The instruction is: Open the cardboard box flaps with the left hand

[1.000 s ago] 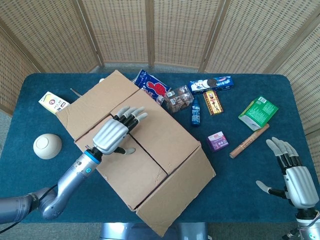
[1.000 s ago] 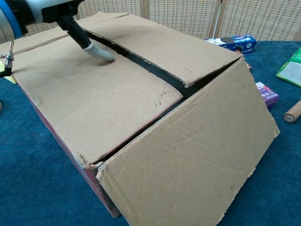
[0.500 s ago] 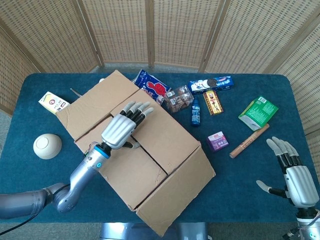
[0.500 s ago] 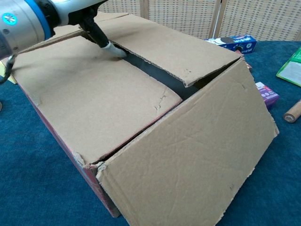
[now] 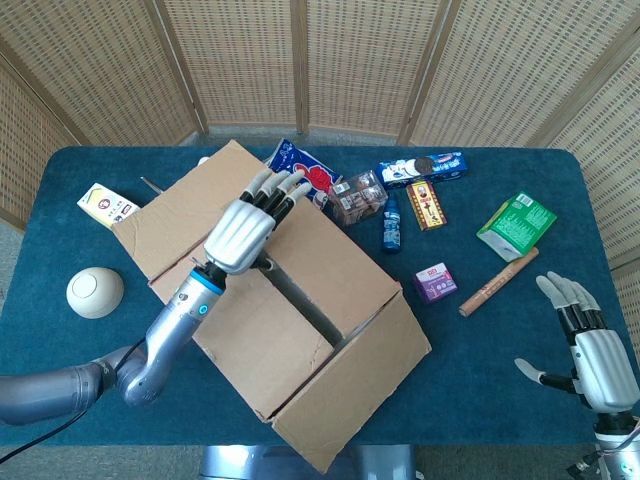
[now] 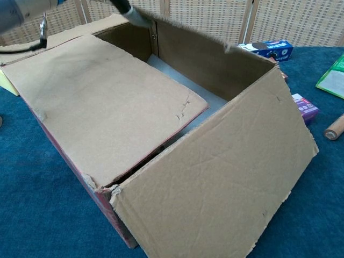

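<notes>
The cardboard box [image 5: 255,345] lies slantwise on the blue table. Its far long flap [image 6: 209,62] stands raised, and the grey inside bottom [image 6: 177,83] shows. The near long flap [image 6: 102,107] still lies flat over the box. The end flap [image 6: 226,177] towards me hangs outward. My left hand [image 5: 243,228] holds the raised flap's edge, fingers [image 5: 280,186] stretched over its outer face and thumb [image 6: 131,13] beneath it. My right hand [image 5: 592,350] hovers at the table's right front corner, fingers apart and holding nothing.
Behind the box lie a blue snack bag [image 5: 300,165], a cookie box [image 5: 422,168] and a small blue bottle [image 5: 391,228]. To its right are a purple box [image 5: 436,282], a brown tube [image 5: 498,282] and a green packet [image 5: 516,225]. A white ball [image 5: 95,292] and a small carton [image 5: 106,205] lie left.
My left hand slid to the gap between the long flaps, hooked its thumb under the far flap and swung it up and away. The right hand stayed still.
</notes>
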`<state>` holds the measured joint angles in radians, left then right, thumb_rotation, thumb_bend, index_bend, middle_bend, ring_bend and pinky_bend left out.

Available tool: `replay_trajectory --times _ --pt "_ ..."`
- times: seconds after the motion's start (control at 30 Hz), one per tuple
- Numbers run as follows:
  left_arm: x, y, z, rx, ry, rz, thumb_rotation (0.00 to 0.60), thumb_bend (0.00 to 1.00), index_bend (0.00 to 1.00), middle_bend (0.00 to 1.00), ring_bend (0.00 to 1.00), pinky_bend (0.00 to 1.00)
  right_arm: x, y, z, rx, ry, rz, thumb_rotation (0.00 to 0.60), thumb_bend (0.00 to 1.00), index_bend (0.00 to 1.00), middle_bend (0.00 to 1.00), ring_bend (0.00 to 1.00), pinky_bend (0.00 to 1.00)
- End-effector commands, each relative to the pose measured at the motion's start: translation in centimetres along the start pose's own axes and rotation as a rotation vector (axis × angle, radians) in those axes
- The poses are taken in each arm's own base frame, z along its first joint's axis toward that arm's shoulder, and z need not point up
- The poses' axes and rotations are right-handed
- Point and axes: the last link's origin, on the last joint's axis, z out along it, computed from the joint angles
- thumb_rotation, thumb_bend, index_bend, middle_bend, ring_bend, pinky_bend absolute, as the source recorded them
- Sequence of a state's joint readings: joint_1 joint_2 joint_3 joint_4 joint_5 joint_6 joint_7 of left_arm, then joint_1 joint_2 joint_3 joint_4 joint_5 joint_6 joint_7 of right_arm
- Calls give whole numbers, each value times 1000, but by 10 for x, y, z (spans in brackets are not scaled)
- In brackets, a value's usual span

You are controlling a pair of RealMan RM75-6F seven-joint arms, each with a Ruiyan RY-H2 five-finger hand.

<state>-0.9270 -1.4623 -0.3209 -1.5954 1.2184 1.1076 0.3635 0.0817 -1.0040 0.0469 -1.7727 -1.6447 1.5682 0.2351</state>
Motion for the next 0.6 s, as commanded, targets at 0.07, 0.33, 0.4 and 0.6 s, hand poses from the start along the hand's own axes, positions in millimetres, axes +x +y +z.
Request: replay_trajectory --times 0.07,0.33,0.4,0.6 --pt "12 0 18 3 24 20 600 244 0 0 0 25 -2 1 2 -4 -10 -4 600 0 0 0 0 0" --pt "22 8 62 9 49 50 600 244 0 0 0 28 -8 4 7 -16 -35 -2 600 0 0 0 0 0" --pt "24 12 78 15 72 52 600 244 0 0 0 27 -9 7 9 -28 -39 8 600 0 0 0 0 0" --pt "24 22 119 25 117 94 600 244 0 0 0 22 -4 17 14 -71 -28 30 600 0 0 0 0 0"
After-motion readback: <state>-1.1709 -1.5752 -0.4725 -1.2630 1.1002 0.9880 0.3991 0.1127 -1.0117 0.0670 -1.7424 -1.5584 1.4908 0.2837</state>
